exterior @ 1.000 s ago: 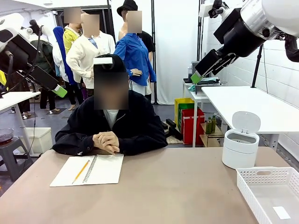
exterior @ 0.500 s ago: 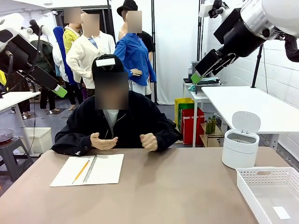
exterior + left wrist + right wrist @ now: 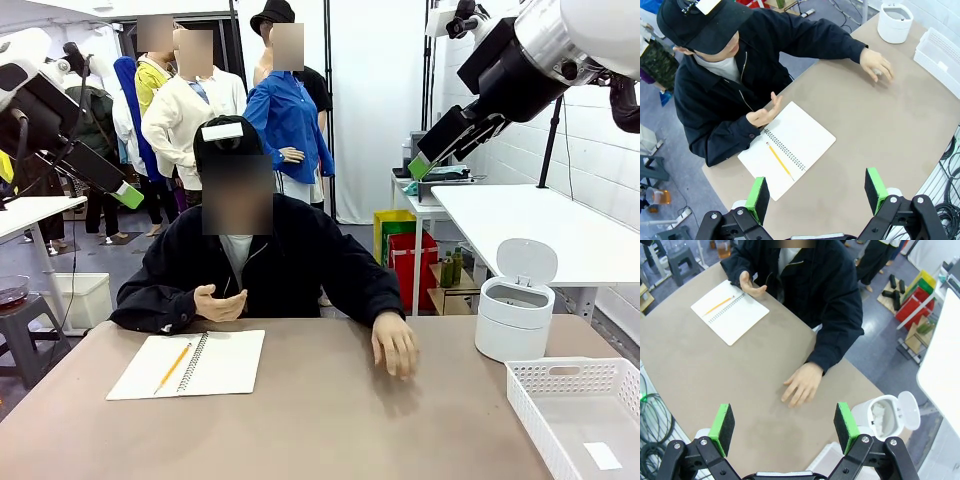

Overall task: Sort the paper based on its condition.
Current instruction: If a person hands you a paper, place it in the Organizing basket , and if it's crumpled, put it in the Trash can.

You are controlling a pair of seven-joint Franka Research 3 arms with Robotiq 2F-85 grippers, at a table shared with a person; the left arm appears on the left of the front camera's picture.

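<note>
A small flat white sheet of paper (image 3: 603, 455) lies in the white basket (image 3: 530, 385) at the table's right front corner. Crumpled white paper (image 3: 881, 416) sits inside the round white bin (image 3: 513, 320), whose lid stands up. My left gripper (image 3: 127, 195) hangs high above the table's left side, open and holding nothing; its green pads (image 3: 758, 199) frame the notebook below. My right gripper (image 3: 424, 165) is raised high at the right, open and holding nothing, with its pads (image 3: 845, 421) above the person's palm-down hand (image 3: 801, 384).
A spiral notebook (image 3: 190, 363) with a yellow pencil (image 3: 173, 367) lies open at the left in front of the seated person. One of their hands (image 3: 395, 345) is curved palm-down over a small white paper at the table's middle. The other hand (image 3: 218, 303) is lifted, palm up.
The person unclasped their hands. One hand moved right and came palm-down over a small white paper on the table, and the other stays lifted with the palm up. Both arms held still.
</note>
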